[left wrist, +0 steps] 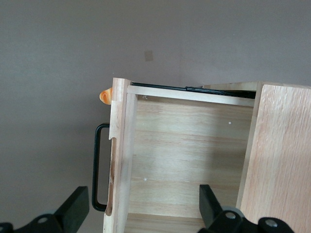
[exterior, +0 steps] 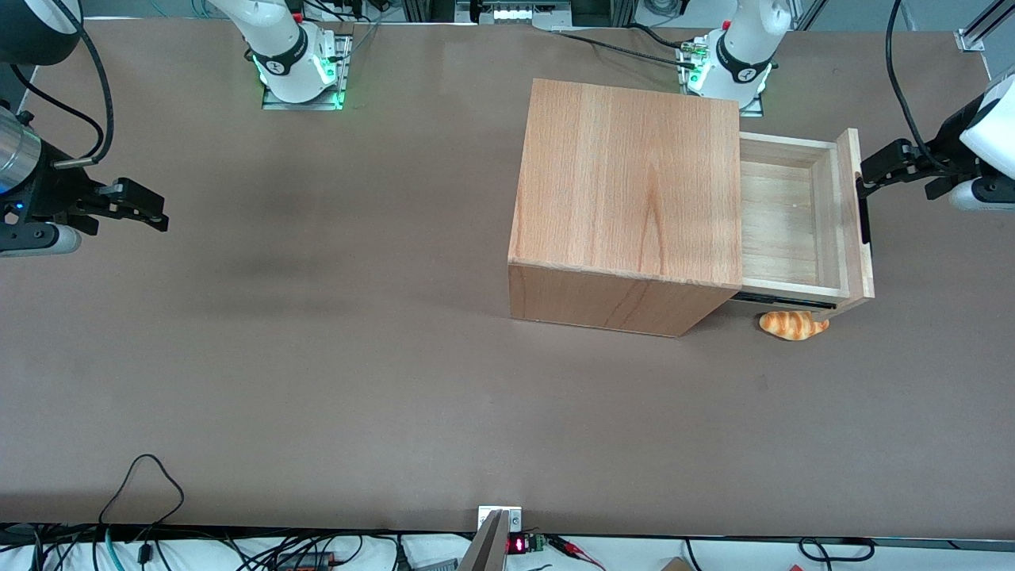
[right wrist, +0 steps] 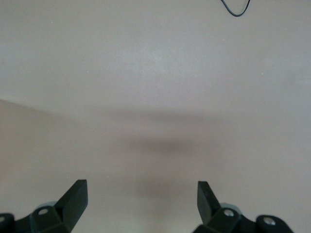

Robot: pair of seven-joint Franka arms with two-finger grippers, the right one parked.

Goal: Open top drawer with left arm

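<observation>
left arm [exterior: 983,135] reaching in high from my working end of the table, wrist pointing almost straight down | gripper [exterior: 864,176] at the tip, held above the table | fingers [left wrist: 75,208] spread wide apart on my wrist camera, nothing gripped between them

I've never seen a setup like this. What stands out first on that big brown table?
A cube-shaped wooden cabinet sits toward the working arm's end of the table, its top drawer pulled well out and showing a bare pale-wood tray. The left arm's black gripper is open right at the drawer's front panel, beside the slim black handle. A small croissant-like pastry lies on the table under the open drawer, nearer the front camera.
</observation>
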